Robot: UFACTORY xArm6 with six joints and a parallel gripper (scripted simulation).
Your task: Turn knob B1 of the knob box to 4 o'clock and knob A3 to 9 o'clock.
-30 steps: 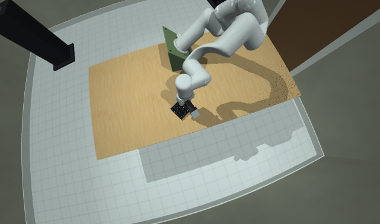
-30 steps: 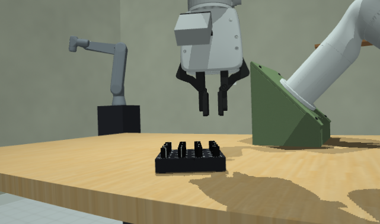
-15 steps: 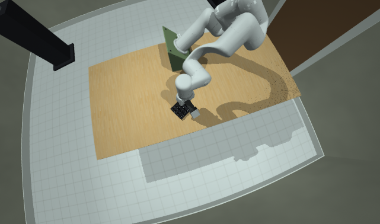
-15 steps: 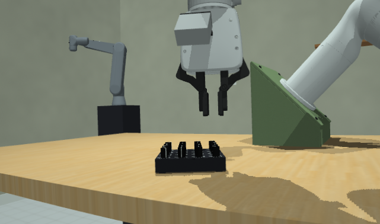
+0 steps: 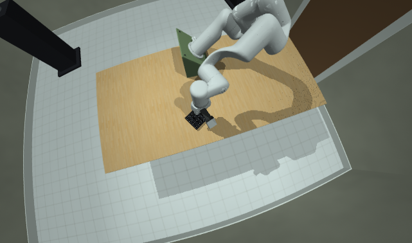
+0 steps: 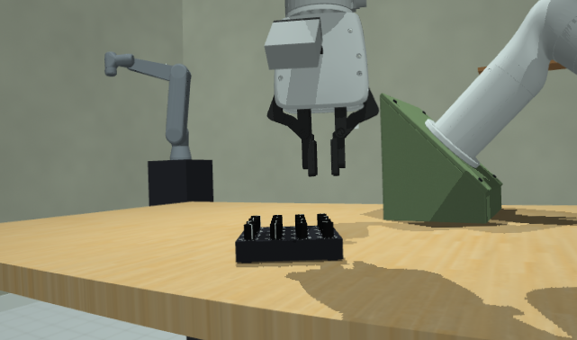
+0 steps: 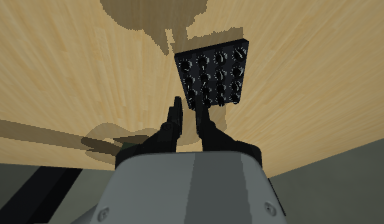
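Note:
The black knob box stands on its feet on the wooden table, with several small black knobs in rows on top. The marks and white lines are too small to read. My gripper hangs well above the box, over its far side, fingers pointing down. The fingers stand a narrow gap apart with nothing between them. In the wrist view the fingertips lie just below the near row of knobs.
The green wedge-shaped arm mount stands on the table behind and right of the box. A grey arm on a black pedestal stands beyond the table's far left edge.

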